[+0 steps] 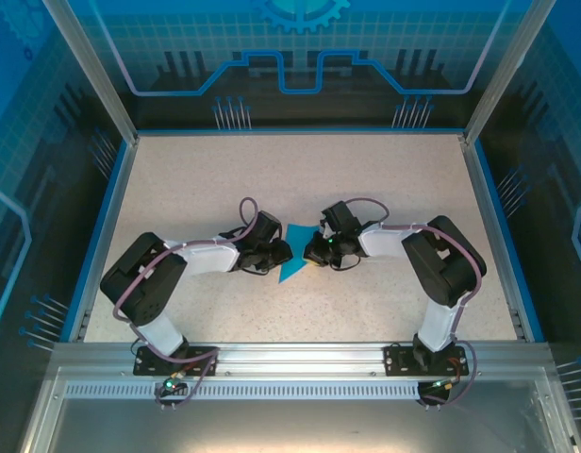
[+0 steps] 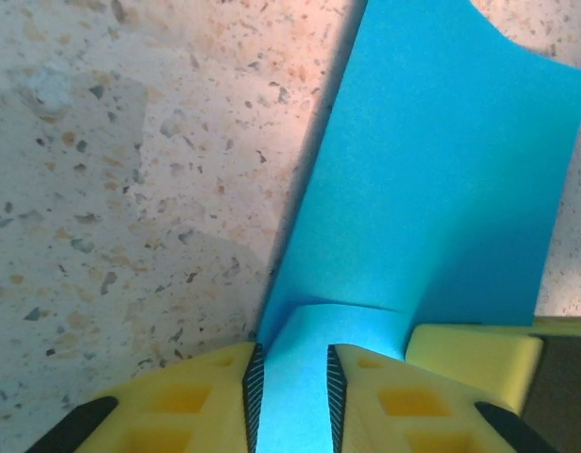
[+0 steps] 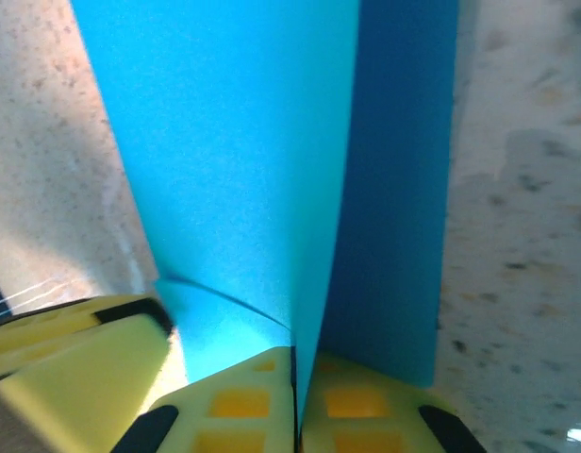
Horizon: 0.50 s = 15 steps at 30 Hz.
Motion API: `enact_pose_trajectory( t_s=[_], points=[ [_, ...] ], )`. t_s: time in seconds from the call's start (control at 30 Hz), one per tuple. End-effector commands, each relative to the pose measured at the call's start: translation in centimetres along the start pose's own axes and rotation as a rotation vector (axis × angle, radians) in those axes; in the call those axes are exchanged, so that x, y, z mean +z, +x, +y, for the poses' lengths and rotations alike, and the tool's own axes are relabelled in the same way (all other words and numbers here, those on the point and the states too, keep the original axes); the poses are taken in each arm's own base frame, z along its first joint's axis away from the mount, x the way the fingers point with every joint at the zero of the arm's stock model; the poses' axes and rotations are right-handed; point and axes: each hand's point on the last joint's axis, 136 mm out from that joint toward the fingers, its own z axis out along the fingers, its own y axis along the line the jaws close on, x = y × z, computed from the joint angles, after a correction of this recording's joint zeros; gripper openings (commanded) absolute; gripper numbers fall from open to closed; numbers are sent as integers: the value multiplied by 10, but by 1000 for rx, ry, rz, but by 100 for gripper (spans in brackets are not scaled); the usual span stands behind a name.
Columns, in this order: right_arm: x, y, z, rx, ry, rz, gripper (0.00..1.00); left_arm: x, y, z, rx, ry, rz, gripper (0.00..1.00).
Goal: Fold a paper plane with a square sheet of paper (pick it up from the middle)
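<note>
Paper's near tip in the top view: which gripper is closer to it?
Left. The left gripper is open over the paper right beside that tip. The right gripper pinches the opposite edge, farther off.

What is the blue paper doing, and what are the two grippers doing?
square sheet of paper: bent over, not flat, gripped from one side.
left gripper: open around a curl of the paper.
right gripper: shut tight, pinching the paper.
</note>
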Motion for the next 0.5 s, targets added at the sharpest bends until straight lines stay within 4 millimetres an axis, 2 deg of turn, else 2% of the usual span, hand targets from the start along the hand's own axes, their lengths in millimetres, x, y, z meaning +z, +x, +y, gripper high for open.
enact_pose_trajectory(
  t_s=[0.0,0.07,0.1,0.23,0.47],
  points=[
    [-16,-1,-11,30,80,-60,4,-15,-6,-10,64,16,-31,33],
    [-25,-3,-10,41,90,-88,3,-19,-5,-13,94,32,-35,39],
    [-27,2,-20,58,113,-86,2,-22,-4,-15,112,43,-38,42],
    [-43,3,-29,96,135,-119,2,-27,-1,-19,168,70,-48,56],
    [-64,5,-42,109,178,-153,2,-27,7,-28,317,81,-58,79]
  ],
)
